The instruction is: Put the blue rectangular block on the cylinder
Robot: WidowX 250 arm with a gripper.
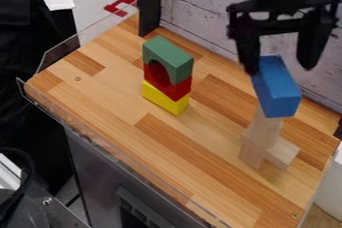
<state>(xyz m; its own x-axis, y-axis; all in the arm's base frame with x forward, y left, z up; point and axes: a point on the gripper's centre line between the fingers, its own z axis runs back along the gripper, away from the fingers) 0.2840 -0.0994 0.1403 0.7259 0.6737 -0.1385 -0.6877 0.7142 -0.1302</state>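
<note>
The black gripper (280,67) hangs at the upper right with its two fingers spread wide. Just below and between them is the blue rectangular block (276,91); the left fingertip overlaps its back left edge in view, and a gap separates the right fingertip from it. Under the block's near part stands a pale wooden cylinder (264,125), its top hidden by the block, which appears to rest on it. The cylinder rises from a small stack of plain wooden blocks (281,153) at the table's right side.
Left of the blue block stands a stack: a green arch block (168,57) on top, a red block (179,90) in the middle and a yellow block (164,97) at the bottom. A clear rim (60,117) edges the wooden table (100,92). A whitish plank wall (200,12) rises behind.
</note>
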